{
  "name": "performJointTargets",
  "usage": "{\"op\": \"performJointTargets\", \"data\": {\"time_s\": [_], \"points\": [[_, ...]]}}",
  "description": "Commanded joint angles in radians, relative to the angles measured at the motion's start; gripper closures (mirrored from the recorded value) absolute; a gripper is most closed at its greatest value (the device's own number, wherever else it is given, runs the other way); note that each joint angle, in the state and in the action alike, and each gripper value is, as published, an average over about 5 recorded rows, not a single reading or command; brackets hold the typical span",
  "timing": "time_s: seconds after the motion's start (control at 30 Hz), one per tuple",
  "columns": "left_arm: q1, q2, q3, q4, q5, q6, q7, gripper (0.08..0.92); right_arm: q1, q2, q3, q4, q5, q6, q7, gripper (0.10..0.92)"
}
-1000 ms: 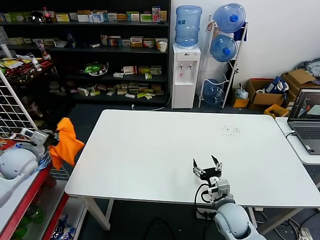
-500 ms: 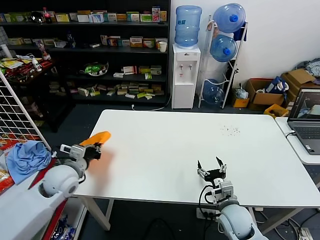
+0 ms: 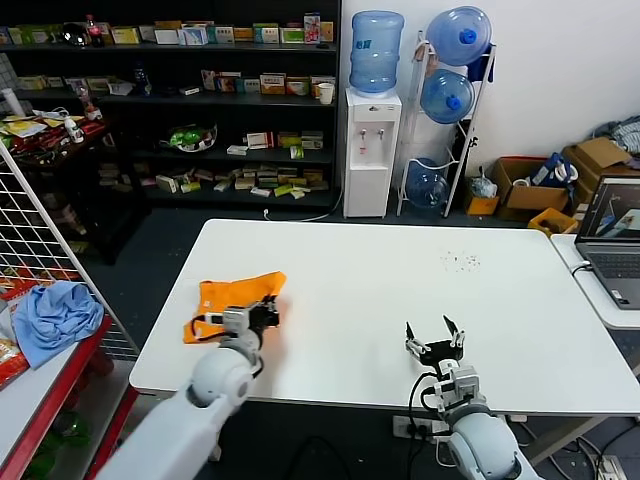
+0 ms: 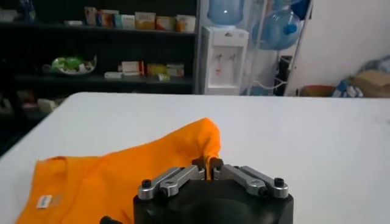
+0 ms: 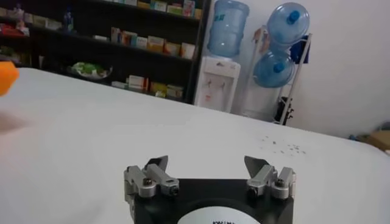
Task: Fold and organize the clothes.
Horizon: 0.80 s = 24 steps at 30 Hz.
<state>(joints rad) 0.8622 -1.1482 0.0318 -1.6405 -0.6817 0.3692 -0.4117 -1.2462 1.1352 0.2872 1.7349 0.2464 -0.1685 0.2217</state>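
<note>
The orange T-shirt (image 3: 232, 298) lies bunched on the white table (image 3: 400, 270) near its front left corner. My left gripper (image 3: 266, 311) is shut on a fold of the shirt's right edge, just above the tabletop. In the left wrist view the shirt (image 4: 116, 170) spreads out behind the left gripper (image 4: 210, 164), with a white neck label showing. My right gripper (image 3: 435, 338) is open and empty above the table's front edge. In the right wrist view my right gripper (image 5: 207, 163) has its fingers wide apart, and a bit of the shirt (image 5: 7, 76) shows at the frame's edge.
A light blue cloth (image 3: 55, 315) lies on the red cart at the left, beside a white wire rack (image 3: 40, 235). A laptop (image 3: 612, 240) sits on a side table at the right. Shelves and water bottles stand behind the table.
My left arm has carried the orange shirt from the cart on the left over onto the table and lowered it there. My right gripper has drifted slightly right and nearer.
</note>
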Motion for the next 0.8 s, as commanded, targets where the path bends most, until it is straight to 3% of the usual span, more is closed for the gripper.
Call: {"op": "performJointTargets", "data": {"time_s": [0.03, 0.3, 0.47, 0.57, 0.8], "points": [[-0.002, -0.451, 0.035, 0.185, 0.138, -0.128, -0.032, 0.874, -0.019, -0.029, 0.045, 0.013, 0.026, 0.004, 0.009, 0.203], [0.029, -0.51, 0.045, 0.208, 0.124, -0.256, -0.055, 0.874, -0.01, -0.032, 0.063, 0.016, 0.043, -0.003, 0.013, 0.203], [0.057, -0.504, 0.051, 0.187, 0.123, -0.331, 0.004, 0.859, -0.006, -0.032, 0.064, 0.021, 0.042, 0.0, 0.007, 0.203], [0.096, -0.441, 0.068, 0.116, 0.132, -0.374, 0.065, 0.799, -0.008, -0.029, 0.081, 0.025, 0.042, 0.005, -0.014, 0.203], [0.236, -0.19, 0.026, -0.058, 0.216, -0.49, 0.196, 0.6, -0.026, -0.001, 0.157, 0.069, 0.112, -0.017, -0.109, 0.203]]}}
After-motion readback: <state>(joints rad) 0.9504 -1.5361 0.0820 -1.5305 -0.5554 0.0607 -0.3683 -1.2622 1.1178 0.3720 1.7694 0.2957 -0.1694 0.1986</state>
